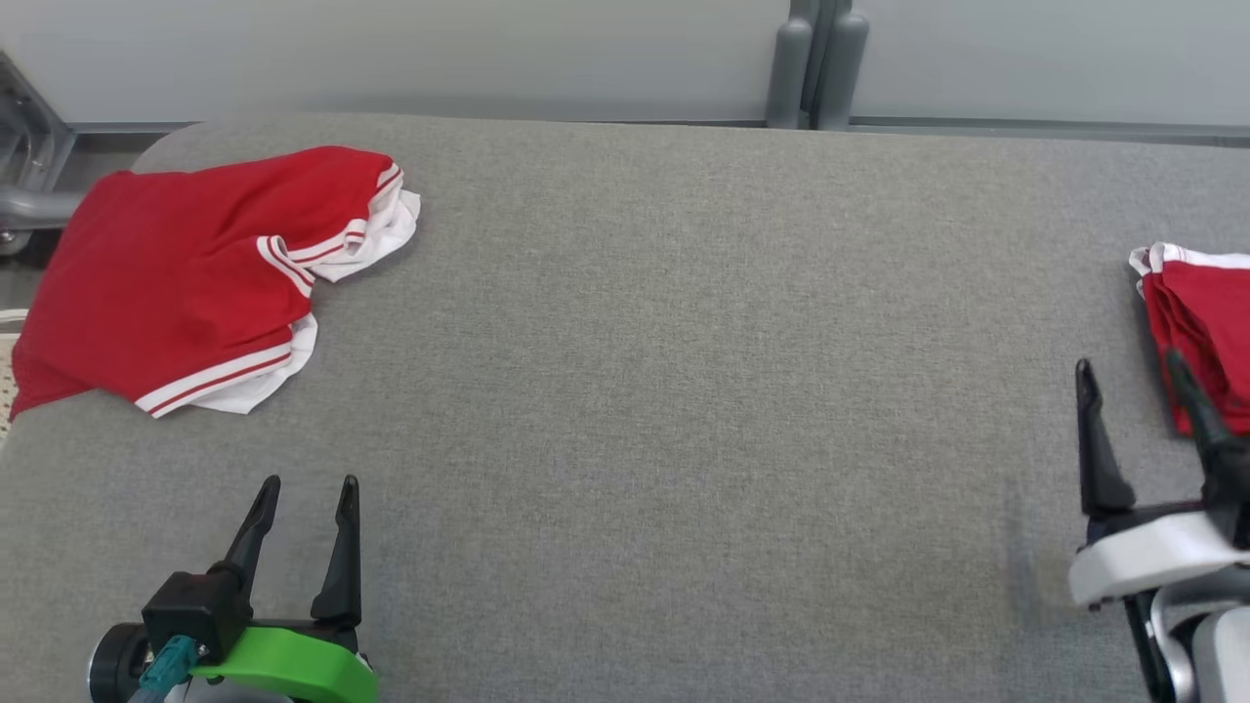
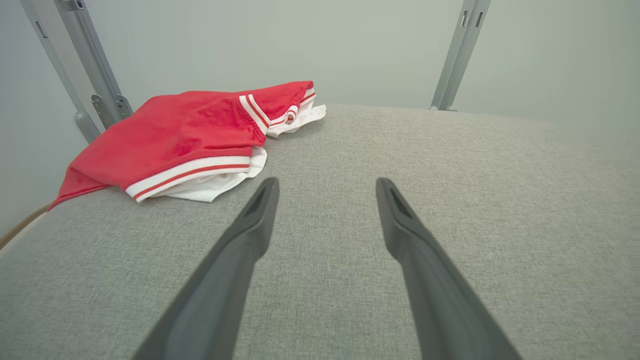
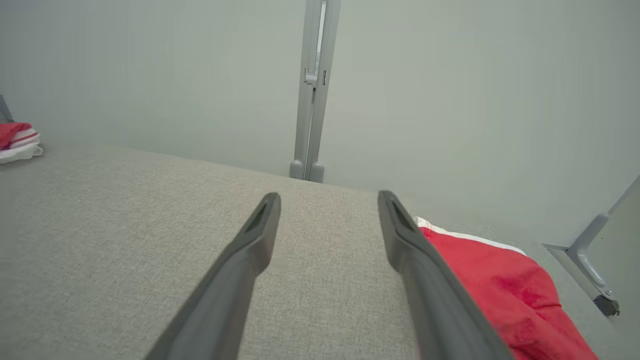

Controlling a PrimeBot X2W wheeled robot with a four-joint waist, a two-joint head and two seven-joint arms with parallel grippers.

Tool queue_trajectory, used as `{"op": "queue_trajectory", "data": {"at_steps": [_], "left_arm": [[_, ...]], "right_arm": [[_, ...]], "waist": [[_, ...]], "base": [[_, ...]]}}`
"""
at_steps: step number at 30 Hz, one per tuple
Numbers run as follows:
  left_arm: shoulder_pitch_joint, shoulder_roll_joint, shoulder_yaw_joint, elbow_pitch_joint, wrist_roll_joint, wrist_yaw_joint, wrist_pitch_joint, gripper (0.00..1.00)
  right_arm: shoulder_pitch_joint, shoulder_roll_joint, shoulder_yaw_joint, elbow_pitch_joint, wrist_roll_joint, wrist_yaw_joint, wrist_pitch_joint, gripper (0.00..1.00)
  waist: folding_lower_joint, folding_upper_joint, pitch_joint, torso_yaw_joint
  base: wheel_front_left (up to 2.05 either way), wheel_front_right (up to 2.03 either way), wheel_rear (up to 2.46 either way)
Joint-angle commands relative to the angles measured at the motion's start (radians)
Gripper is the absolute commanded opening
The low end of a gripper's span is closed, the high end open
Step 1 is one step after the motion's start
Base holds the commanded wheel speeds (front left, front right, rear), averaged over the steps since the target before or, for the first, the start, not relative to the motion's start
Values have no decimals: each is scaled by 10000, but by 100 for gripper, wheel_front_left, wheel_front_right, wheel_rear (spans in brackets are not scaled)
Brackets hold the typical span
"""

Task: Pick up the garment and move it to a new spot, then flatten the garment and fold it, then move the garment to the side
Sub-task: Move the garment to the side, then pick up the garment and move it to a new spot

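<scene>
The crumpled garment [image 1: 166,273] is red, its hems white with a red stripe (white lining beneath). The folded garment [image 1: 1206,332] is red, edged white. The table [image 1: 684,391] is flecked grey. The left gripper [image 1: 310,480] is black on a green mount [image 1: 283,666], the right gripper [image 1: 1127,359] black on white

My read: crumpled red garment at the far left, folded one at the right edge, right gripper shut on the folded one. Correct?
One thing is off: the right gripper is open, with the folded garment outside its fingers, not between them; the right wrist view shows it. The crumpled garment is at the far left, as you said.
</scene>
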Motion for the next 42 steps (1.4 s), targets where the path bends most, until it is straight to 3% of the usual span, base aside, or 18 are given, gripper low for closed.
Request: {"op": "queue_trajectory", "data": {"at_steps": [1, 8, 13, 26, 34, 35, 36, 42], "left_arm": [[132, -36, 58, 65, 90, -46, -42, 100], [388, -363, 417, 467, 528, -425, -35, 100], [657, -582, 708, 581, 785, -597, -36, 100], [760, -937, 1192, 612, 1088, -811, -35, 100], [843, -1107, 1358, 410, 1226, -840, -35, 100], [901, -1134, 1399, 375, 1263, -846, -37, 100], [901, -1134, 1399, 375, 1263, -846, -37, 100], [1100, -1138, 1609, 276, 1333, -855, -35, 100]], "right_arm": [[155, 8, 14, 46, -149, -14, -138, 100], [1529, 1092, -672, 795, -711, -15, -858, 100], [2062, 1236, -1280, 858, -812, -14, -873, 100], [2147, 1249, -1167, 909, -632, -14, -878, 100], [2346, 1253, -1101, 828, -616, -14, -873, 100], [2311, 1249, -1046, 794, -633, -14, -873, 100], [2311, 1249, -1046, 794, -633, -14, -873, 100], [1779, 1261, -35, 602, -692, -14, -873, 100]], "waist": [[0, 86, -267, 252], [0, 86, -796, 268], [0, 86, -1174, 290], [0, 86, -1396, 489], [0, 86, -1586, 1535], [0, 86, -1632, 2010], [0, 86, -1632, 2010], [0, 86, -1619, 3521]], "base": [[0, 0, 0], [0, 0, 0], [0, 0, 0], [0, 0, 0], [0, 0, 0], [0, 0, 0], [0, 0, 0], [0, 0, 0]]}}
